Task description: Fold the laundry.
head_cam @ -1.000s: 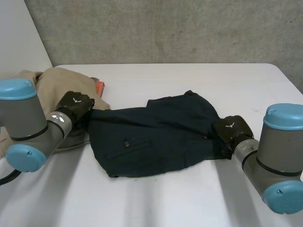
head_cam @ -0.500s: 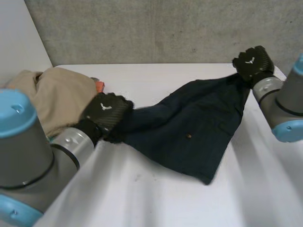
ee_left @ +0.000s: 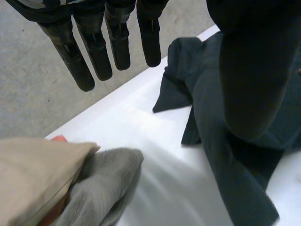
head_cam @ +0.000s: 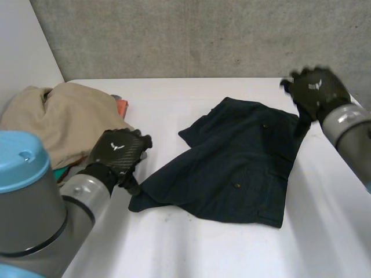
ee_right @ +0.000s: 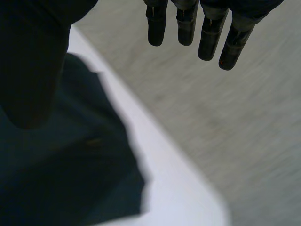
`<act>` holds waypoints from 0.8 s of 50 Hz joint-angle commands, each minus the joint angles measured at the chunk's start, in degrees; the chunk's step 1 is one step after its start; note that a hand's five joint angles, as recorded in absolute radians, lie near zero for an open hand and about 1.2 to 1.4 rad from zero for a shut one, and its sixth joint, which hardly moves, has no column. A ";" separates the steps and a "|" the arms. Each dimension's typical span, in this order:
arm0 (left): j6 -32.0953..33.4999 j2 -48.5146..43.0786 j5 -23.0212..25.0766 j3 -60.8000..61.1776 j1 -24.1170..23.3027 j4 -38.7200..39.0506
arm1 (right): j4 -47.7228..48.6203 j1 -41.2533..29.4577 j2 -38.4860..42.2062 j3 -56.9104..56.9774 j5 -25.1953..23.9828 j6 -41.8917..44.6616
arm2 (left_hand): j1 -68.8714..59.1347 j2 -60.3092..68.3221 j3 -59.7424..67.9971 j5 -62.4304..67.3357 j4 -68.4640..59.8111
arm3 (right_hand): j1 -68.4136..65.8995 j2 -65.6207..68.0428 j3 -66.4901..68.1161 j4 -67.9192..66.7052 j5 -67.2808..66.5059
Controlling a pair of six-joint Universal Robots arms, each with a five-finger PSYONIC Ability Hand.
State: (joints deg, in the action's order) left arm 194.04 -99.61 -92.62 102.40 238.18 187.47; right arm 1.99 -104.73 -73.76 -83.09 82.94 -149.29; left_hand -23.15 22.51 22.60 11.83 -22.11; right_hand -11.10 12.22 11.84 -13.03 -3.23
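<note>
A dark navy garment (head_cam: 240, 159) lies spread on the white table (head_cam: 174, 243), with small buttons showing on it. My left hand (head_cam: 119, 152) hovers at its near left corner, fingers (ee_left: 94, 44) straight and apart from the thumb, nothing between them. In the left wrist view the navy cloth (ee_left: 221, 141) lies below the thumb. My right hand (head_cam: 316, 90) is raised over the garment's far right corner, fingers (ee_right: 207, 28) straight and empty. The navy cloth (ee_right: 61, 174) lies under that hand near the table's corner.
A heap of beige cloth (head_cam: 69, 119) with a grey piece (ee_left: 101, 183) and something orange (head_cam: 122, 106) sits at the table's left. A concrete wall (head_cam: 203, 35) stands behind the table. The table's far right corner (ee_right: 207, 207) is close to my right hand.
Both hands have let go of the navy garment and opened. It dropped from hanging stretched between them to lying on the table. The left hand drew back; the right hand rose.
</note>
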 commanded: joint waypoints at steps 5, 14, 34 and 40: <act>0.55 1.00 0.25 5.36 1.14 0.35 | -18.35 -0.30 -3.50 -12.96 -6.39 -9.35 | -2.54 3.18 3.09 3.86 -3.58 | -2.68 1.56 1.94 -0.75 -0.55; 0.55 -4.27 0.34 2.73 1.41 3.16 | -3.49 -1.71 -3.85 -23.95 -5.16 -11.02 | -4.38 5.02 4.94 5.70 -5.43 | -9.73 8.61 8.99 -7.80 -7.60; 0.64 -14.29 3.06 -1.93 0.62 3.60 | 1.09 -5.22 0.63 -25.19 -0.06 -10.93 | -37.31 37.95 37.86 38.62 -38.35 | -18.33 17.21 17.59 -16.40 -16.20; 0.64 -14.73 2.97 -3.08 0.79 4.65 | 0.47 -5.58 -0.95 -25.54 0.03 -10.93 | -56.51 57.15 57.06 57.83 -57.55 | -17.99 16.87 17.25 -16.06 -15.86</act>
State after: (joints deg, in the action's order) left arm 194.68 -113.89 -89.46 100.42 238.82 191.21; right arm 2.99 -109.79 -73.28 -108.30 82.88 -160.22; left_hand -58.48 60.01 59.79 49.57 -60.16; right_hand -20.96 23.32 24.66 -24.92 -14.09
